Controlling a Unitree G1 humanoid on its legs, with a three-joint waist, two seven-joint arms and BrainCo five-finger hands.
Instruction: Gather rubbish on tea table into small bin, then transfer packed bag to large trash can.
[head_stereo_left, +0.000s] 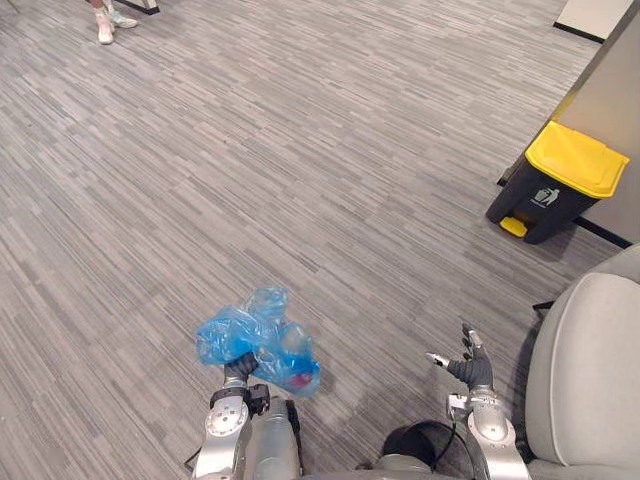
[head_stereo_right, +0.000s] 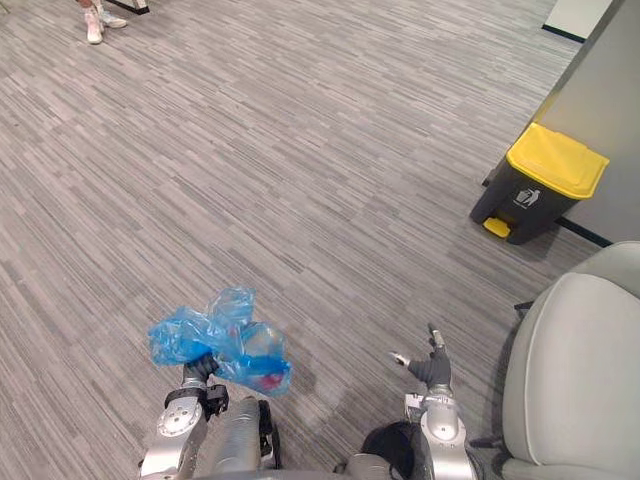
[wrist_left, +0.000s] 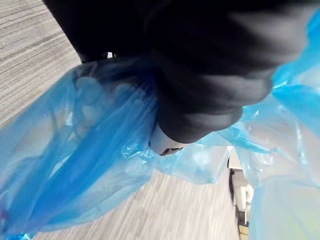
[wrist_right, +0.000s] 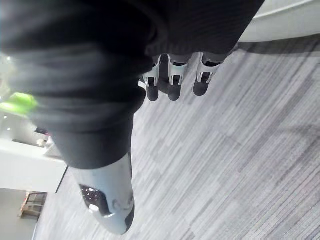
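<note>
Where the left hand (head_stereo_left: 240, 367) grips, the translucent blue bag (head_stereo_left: 226, 335) bunches.

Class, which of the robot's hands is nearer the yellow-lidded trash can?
Right. The trash can stands ahead and to the right of the open right hand. The left hand, at the blue bag, is farther off to the left.

Bright, even light — only soft, faint shadows beside the bin (head_stereo_left: 562, 172) and the blue bag (head_stereo_left: 255, 338).

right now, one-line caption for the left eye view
Left hand carries a blue bag, yellow-lidded bin ahead to the right.
</note>
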